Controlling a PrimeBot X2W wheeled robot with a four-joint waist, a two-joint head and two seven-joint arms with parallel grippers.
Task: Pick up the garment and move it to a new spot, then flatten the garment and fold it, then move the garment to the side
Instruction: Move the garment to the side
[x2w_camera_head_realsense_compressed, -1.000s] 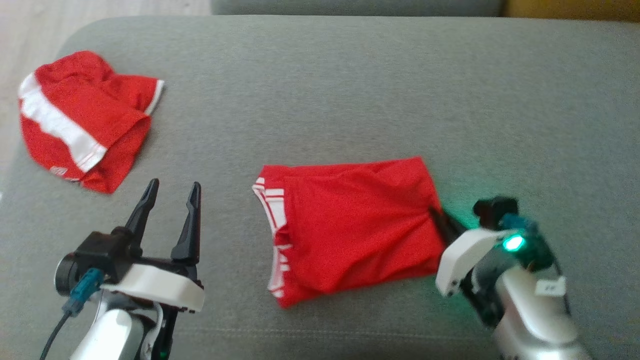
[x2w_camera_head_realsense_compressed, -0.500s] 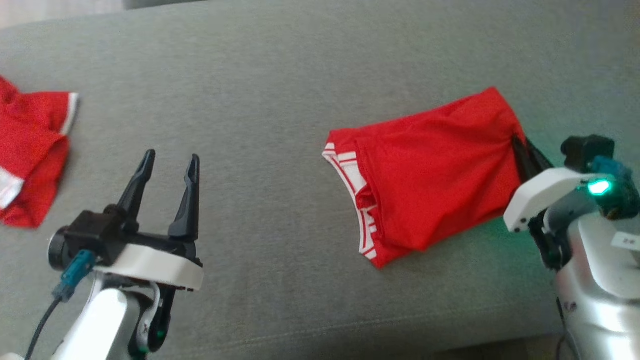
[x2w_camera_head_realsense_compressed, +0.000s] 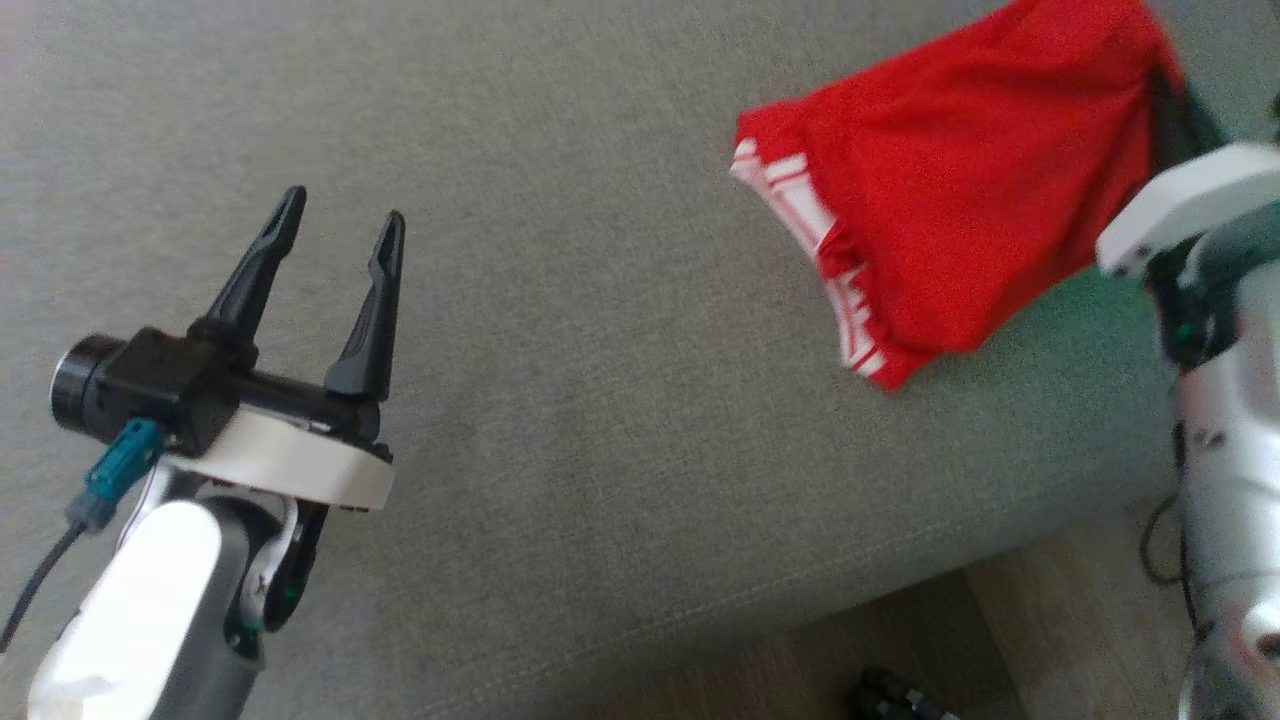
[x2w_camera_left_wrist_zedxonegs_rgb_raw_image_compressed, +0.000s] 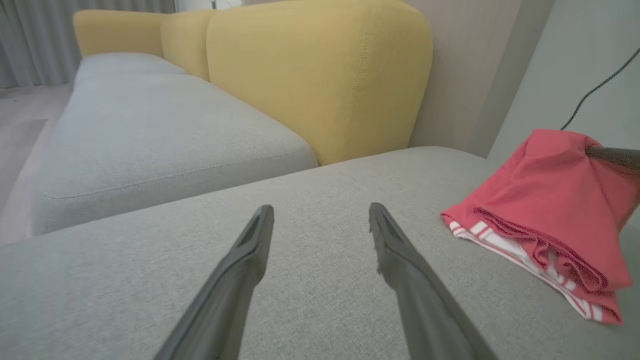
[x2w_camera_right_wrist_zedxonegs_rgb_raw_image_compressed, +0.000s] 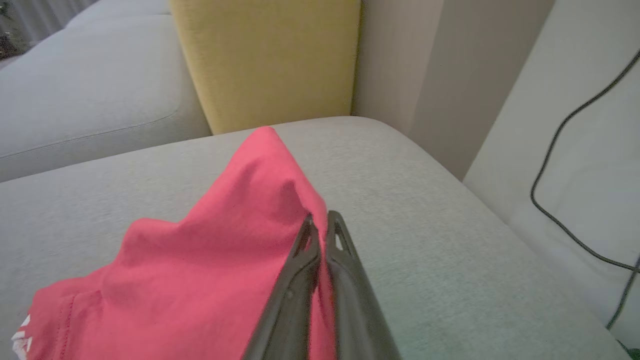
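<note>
The garment (x2w_camera_head_realsense_compressed: 950, 200) is a folded red cloth with a white-striped band, lying at the upper right of the grey cushion (x2w_camera_head_realsense_compressed: 600, 350). My right gripper (x2w_camera_right_wrist_zedxonegs_rgb_raw_image_compressed: 320, 220) is shut on the garment's (x2w_camera_right_wrist_zedxonegs_rgb_raw_image_compressed: 200, 260) right edge, and the cloth rises toward the pinch. In the head view the right gripper (x2w_camera_head_realsense_compressed: 1165, 95) sits at the far right edge, its fingers partly hidden by cloth. At the lower left, my left gripper (x2w_camera_head_realsense_compressed: 340, 215) is open and holds nothing, hovering over bare cushion well left of the garment (x2w_camera_left_wrist_zedxonegs_rgb_raw_image_compressed: 545, 210).
The cushion's front edge runs along the bottom, with wood floor (x2w_camera_head_realsense_compressed: 1050, 640) beyond it at the lower right. A yellow sofa back (x2w_camera_left_wrist_zedxonegs_rgb_raw_image_compressed: 320, 75) and a second grey seat (x2w_camera_left_wrist_zedxonegs_rgb_raw_image_compressed: 150, 125) stand behind. A dark cable (x2w_camera_right_wrist_zedxonegs_rgb_raw_image_compressed: 560, 175) hangs on the wall at right.
The head camera has swung, so the second red garment at left has left the picture. The held garment has travelled right and away with my right gripper. The left gripper stays open.
</note>
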